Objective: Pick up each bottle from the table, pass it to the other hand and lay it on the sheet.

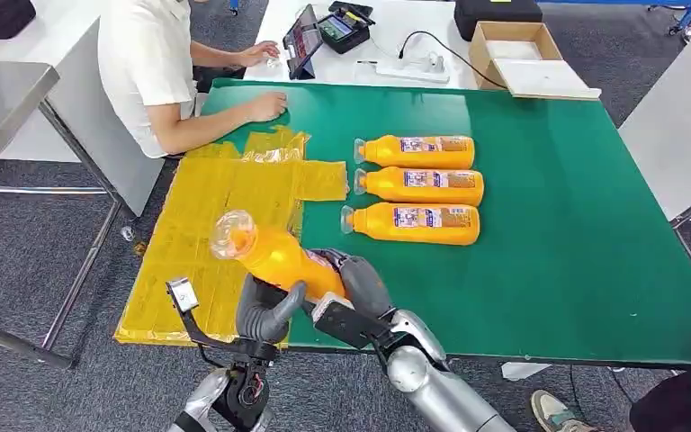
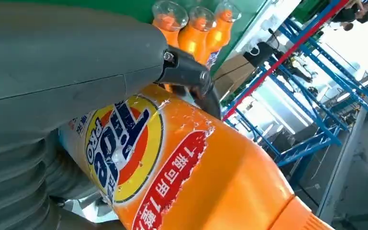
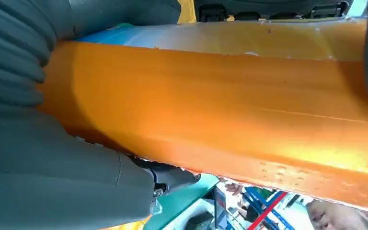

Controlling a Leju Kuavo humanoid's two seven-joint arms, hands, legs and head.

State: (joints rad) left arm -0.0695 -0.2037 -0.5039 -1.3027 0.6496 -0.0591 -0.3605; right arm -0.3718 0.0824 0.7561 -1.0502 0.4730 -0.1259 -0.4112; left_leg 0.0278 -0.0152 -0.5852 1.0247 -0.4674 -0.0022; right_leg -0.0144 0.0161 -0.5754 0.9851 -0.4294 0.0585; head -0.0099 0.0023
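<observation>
While you watch from the head view, note the green worktop (image 1: 576, 261) with the yellow sheet (image 1: 207, 216) spread over its left end. Three orange bottles (image 1: 418, 188) lie side by side mid-worktop, caps toward the sheet. A fourth bottle (image 1: 274, 256) hangs tilted over the sheet's near edge, gripped by both your left robot hand (image 1: 265, 310) and right robot hand (image 1: 360, 283).
</observation>
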